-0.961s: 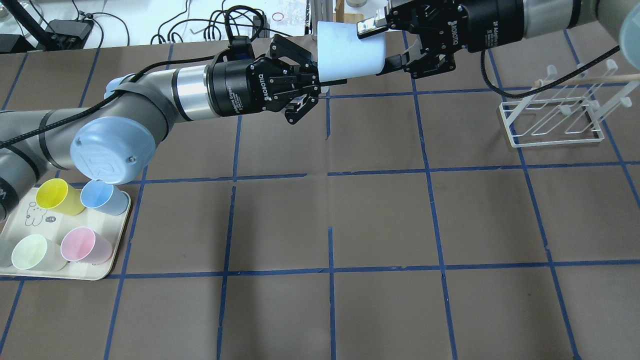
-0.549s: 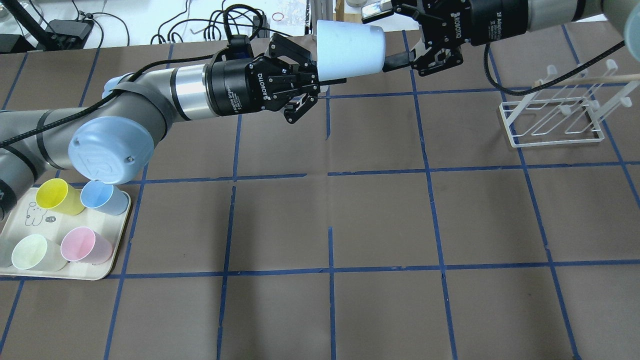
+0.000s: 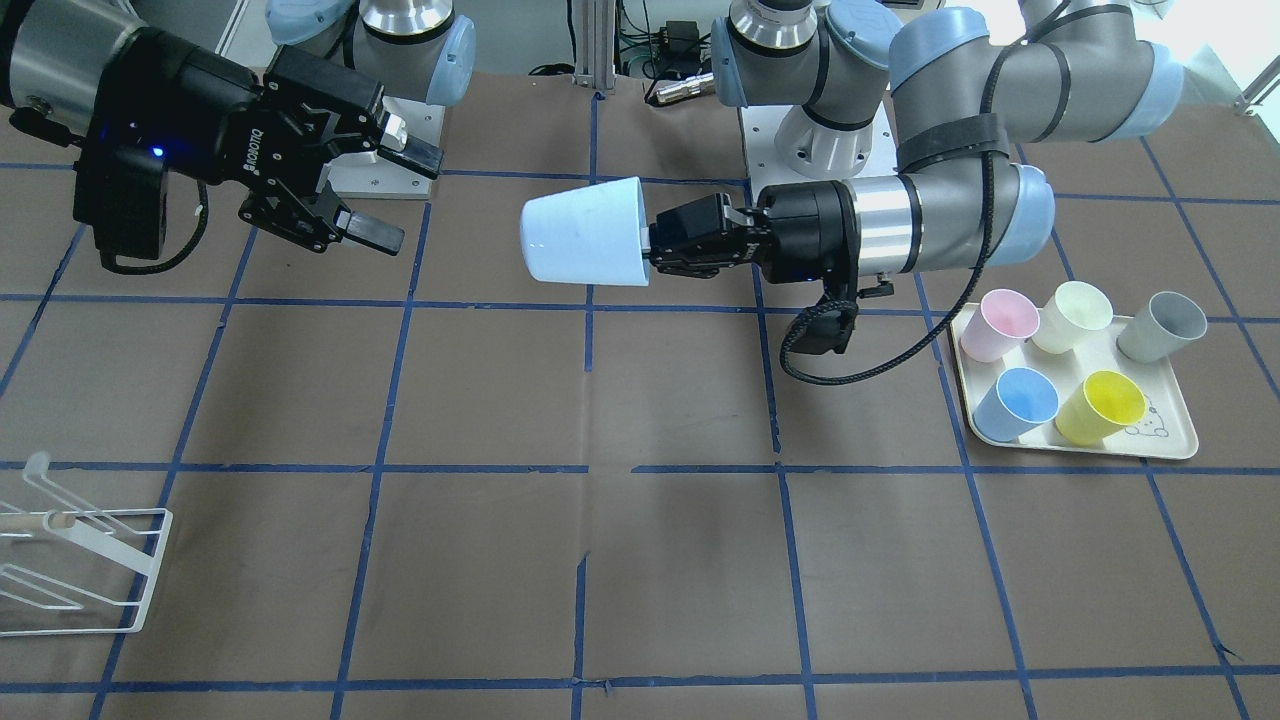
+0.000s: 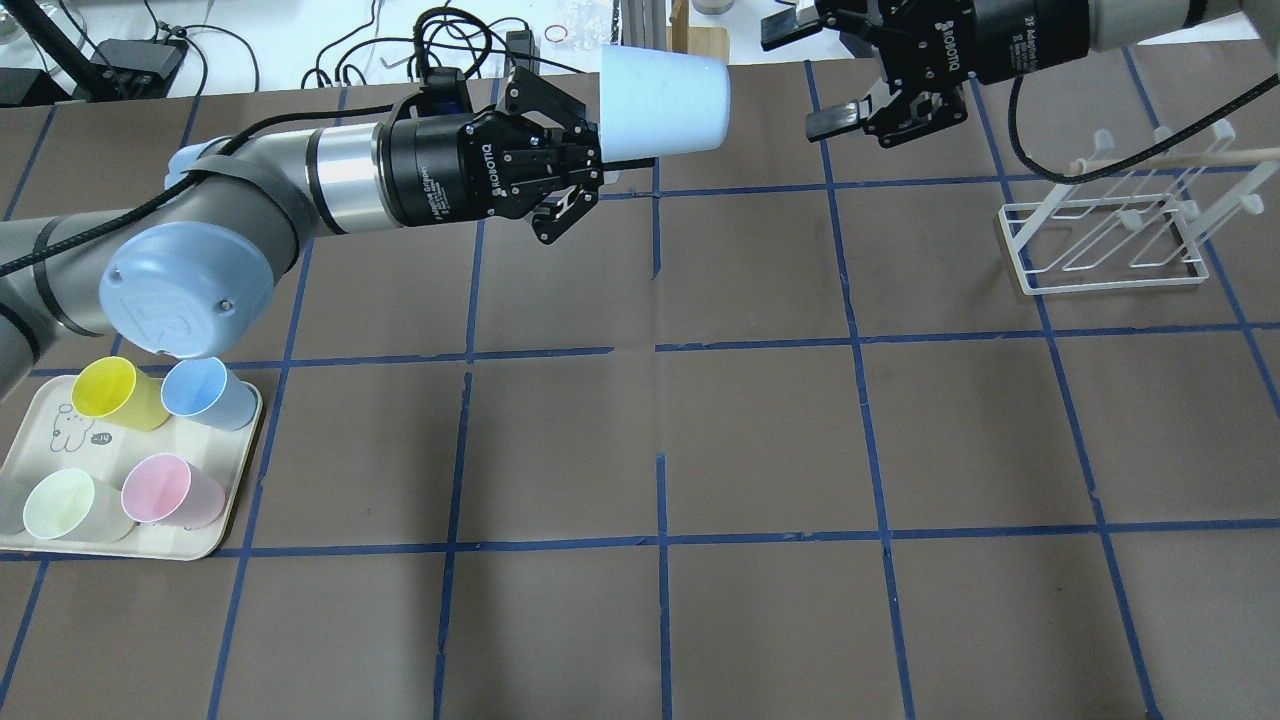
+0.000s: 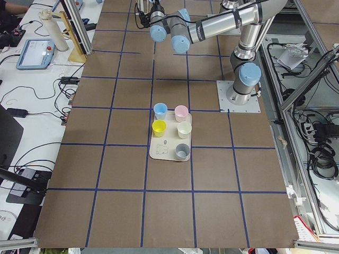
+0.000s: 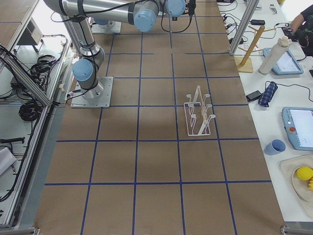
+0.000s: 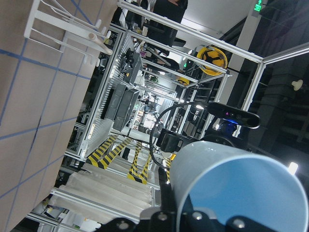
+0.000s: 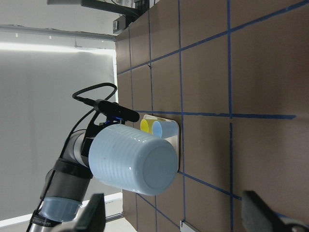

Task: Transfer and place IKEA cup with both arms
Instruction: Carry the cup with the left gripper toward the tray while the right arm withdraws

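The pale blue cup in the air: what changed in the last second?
The right gripper came off the closed end of the cup and backed away rightward, open. The left gripper kept its hold on the rim and drew the cup leftward. Tray, other cups and rack stayed put.

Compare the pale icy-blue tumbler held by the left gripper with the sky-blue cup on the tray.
The pale icy-blue plastic tumbler is paler; the sky-blue plastic cup is more saturated. The tumbler lies sideways in the air, held at its rim by the left gripper; the sky-blue cup stands mouth-up on the beige tray. Both are handleless and tapered.
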`<state>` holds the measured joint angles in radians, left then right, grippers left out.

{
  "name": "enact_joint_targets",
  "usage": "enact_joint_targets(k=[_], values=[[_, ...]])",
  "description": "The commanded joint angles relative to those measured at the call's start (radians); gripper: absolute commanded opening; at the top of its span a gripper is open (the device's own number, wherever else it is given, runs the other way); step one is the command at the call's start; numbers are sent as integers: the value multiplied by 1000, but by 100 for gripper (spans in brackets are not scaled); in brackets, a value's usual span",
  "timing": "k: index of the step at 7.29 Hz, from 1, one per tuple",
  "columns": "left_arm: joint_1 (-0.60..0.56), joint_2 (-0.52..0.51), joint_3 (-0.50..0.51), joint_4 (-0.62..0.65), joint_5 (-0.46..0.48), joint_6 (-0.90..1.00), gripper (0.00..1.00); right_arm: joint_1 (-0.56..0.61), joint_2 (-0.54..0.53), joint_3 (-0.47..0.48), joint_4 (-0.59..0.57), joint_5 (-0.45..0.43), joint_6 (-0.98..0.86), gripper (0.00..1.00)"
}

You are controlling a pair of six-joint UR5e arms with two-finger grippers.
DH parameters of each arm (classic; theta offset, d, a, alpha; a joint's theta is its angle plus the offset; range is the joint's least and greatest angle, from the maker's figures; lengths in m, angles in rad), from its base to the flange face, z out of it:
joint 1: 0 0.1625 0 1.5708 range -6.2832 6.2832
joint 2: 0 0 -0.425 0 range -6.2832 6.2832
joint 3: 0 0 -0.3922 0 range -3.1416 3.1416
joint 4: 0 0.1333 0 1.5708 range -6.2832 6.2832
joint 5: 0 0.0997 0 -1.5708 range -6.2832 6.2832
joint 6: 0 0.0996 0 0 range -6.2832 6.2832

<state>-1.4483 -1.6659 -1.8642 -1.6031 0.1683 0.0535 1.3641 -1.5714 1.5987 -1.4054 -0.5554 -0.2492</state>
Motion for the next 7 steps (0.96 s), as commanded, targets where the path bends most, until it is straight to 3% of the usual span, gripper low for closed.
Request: enact_joint_targets(k=[1, 3, 5, 6, 7], values=[[110, 3, 3, 24, 304, 11, 0, 10, -9, 4, -4, -238, 2, 100], [181, -8, 26, 86, 628, 16, 0, 15, -3, 10, -12, -482, 13, 100], [218, -3, 30, 182, 970, 54, 0, 56, 17, 1, -117, -555, 117, 100], [248, 3, 42, 204, 1078, 143, 0, 120, 19, -8, -176, -695, 158, 100], [294, -2, 106, 187, 1164, 213, 0, 147, 19, -34, -167, -775, 185, 100]])
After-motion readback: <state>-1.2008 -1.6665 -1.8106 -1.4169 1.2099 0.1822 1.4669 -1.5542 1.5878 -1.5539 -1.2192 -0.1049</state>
